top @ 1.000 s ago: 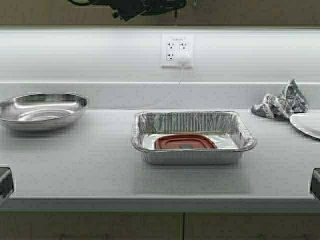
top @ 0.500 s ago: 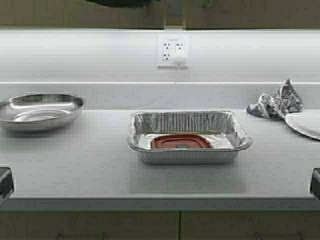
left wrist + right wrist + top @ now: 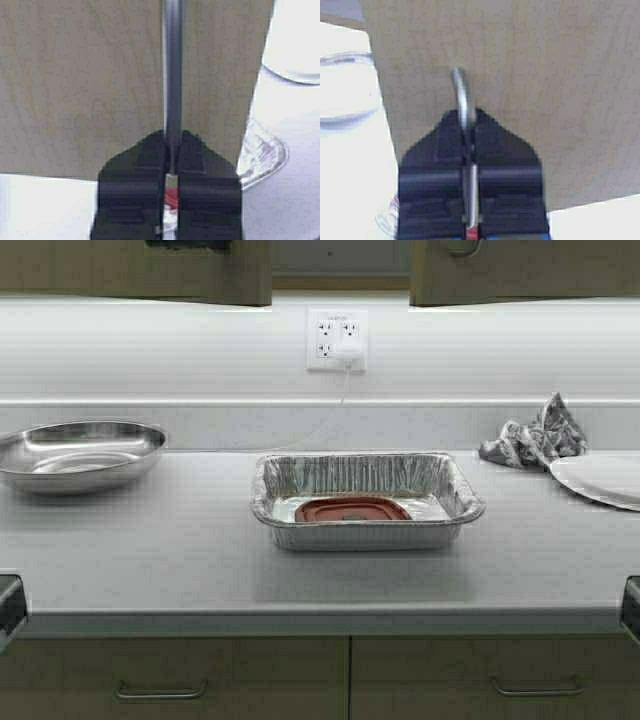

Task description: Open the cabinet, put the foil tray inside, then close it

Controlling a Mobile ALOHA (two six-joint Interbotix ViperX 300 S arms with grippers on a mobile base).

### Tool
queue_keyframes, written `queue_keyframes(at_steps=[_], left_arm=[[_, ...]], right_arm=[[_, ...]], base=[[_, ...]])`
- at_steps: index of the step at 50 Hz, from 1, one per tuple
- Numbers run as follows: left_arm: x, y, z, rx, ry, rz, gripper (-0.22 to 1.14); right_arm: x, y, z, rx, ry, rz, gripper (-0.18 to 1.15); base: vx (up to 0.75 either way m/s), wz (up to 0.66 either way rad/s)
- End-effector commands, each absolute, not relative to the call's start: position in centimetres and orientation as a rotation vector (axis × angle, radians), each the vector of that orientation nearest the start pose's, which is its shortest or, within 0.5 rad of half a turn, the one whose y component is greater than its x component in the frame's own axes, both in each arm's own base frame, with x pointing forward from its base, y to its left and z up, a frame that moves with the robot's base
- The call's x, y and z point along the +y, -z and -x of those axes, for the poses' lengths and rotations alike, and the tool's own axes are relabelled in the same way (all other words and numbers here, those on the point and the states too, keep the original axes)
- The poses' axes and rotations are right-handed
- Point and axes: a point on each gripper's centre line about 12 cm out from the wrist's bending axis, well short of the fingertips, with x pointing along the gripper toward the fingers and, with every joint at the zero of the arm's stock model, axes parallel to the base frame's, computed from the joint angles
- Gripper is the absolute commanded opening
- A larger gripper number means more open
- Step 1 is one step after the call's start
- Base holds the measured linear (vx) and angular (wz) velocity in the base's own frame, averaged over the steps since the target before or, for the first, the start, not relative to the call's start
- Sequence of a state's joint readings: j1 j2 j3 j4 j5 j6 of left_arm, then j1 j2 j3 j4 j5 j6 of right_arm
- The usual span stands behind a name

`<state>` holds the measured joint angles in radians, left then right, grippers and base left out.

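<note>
The cabinet's two tan doors [image 3: 120, 270] hang at the top of the high view, swung partly open with a gap [image 3: 340, 260] between them. My left gripper [image 3: 172, 142] is shut on the left door's silver handle [image 3: 173, 75]. My right gripper [image 3: 468, 120] is shut on the right door's curved silver handle [image 3: 461, 95]. The foil tray [image 3: 365, 500] sits on the middle of the white counter below, with a red lid lying inside it. Part of the tray shows past the door in the left wrist view [image 3: 265, 152].
A steel bowl [image 3: 80, 452] stands at the counter's left. A white plate [image 3: 600, 480] and a crumpled patterned cloth [image 3: 530, 440] lie at the right. A wall outlet [image 3: 337, 338] with a cord is behind the tray. Base cabinet handles [image 3: 160, 692] show under the counter edge.
The robot has backed away from the counter, so the scene has shifted and more of the base cabinets shows. Both cabinet doors have swung outward and the gap between them has widened.
</note>
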<state>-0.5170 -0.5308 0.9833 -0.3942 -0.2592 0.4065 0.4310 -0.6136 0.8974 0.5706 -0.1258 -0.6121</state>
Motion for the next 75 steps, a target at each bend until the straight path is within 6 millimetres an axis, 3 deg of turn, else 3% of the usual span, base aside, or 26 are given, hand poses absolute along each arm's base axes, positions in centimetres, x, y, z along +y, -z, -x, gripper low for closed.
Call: queue_keyframes(at_steps=[1, 5, 8, 16, 18, 20, 25, 32, 37, 41, 42, 46, 49, 57, 64, 75], left_arm=[[-8.6, -28.1, -26.5, 0.130, 0.253, -0.049, 0.04], [-8.6, -28.2, -26.8, 0.126, 0.253, -0.060, 0.09], [-8.8, -28.3, -27.1, 0.125, 0.263, -0.083, 0.21], [-9.2, -28.1, -27.4, 0.141, 0.286, -0.121, 0.88], [-9.2, -28.0, -27.4, 0.146, 0.288, -0.122, 1.04], [-9.2, -27.9, -27.3, 0.155, 0.290, -0.121, 1.09], [-9.2, -27.4, -26.6, 0.212, 0.313, -0.117, 1.00], [-9.4, -27.2, -24.0, 0.289, 0.378, -0.109, 0.73], [-9.9, -27.6, -22.0, 0.298, 0.438, -0.113, 0.31], [-11.3, -27.9, -20.5, 0.286, 0.518, -0.116, -0.12], [-11.7, -28.0, -20.3, 0.281, 0.537, -0.115, -0.15], [-13.7, -28.1, -19.6, 0.275, 0.616, -0.104, -0.02], [-15.2, -28.2, -19.4, 0.251, 0.660, -0.092, 0.09], [-19.6, -28.0, -20.7, 0.207, 0.722, -0.060, 0.03], [-23.2, -27.5, -23.4, 0.193, 0.721, -0.034, 0.03], [-27.3, -26.9, -27.8, 0.166, 0.695, -0.019, 0.03]], right_arm=[[7.6, -29.9, -27.9, 0.186, -0.239, 0.122, 0.08], [7.7, -29.6, -28.7, 0.196, -0.235, 0.138, 0.13], [7.9, -29.4, -29.2, 0.211, -0.242, 0.145, 0.27], [7.7, -29.0, -29.9, 0.247, -0.242, 0.159, 0.90], [7.5, -28.8, -30.1, 0.264, -0.240, 0.157, 1.01], [7.4, -28.6, -30.0, 0.286, -0.245, 0.153, 1.05], [7.5, -28.6, -28.8, 0.339, -0.288, 0.146, 1.02], [7.4, -29.6, -25.5, 0.359, -0.350, 0.125, 0.98], [7.5, -30.1, -23.4, 0.383, -0.389, 0.089, 0.82], [8.3, -30.1, -22.1, 0.420, -0.446, 0.058, 0.53], [8.6, -30.1, -21.9, 0.424, -0.459, 0.054, 0.44], [10.2, -30.2, -21.2, 0.416, -0.526, 0.057, 0.09], [11.7, -30.5, -20.9, 0.380, -0.577, 0.062, -0.06], [15.4, -31.2, -21.8, 0.266, -0.632, 0.058, 0.11], [16.3, -31.3, -24.7, 0.209, -0.568, 0.049, 0.07], [19.1, -33.0, -29.2, 0.164, -0.548, 0.064, 0.08]], base=[[-0.15, -0.02], [-0.15, -0.03], [-0.16, -0.01], [-0.16, -0.02], [-0.14, -0.01], [-0.12, 0.00], [-0.10, 0.02], [-0.07, 0.04], [-0.06, 0.05], [-0.06, 0.03], [-0.06, 0.05], [-0.06, 0.05], [-0.06, 0.06], [-0.04, 0.03], [-0.03, 0.00], [-0.02, -0.01]])
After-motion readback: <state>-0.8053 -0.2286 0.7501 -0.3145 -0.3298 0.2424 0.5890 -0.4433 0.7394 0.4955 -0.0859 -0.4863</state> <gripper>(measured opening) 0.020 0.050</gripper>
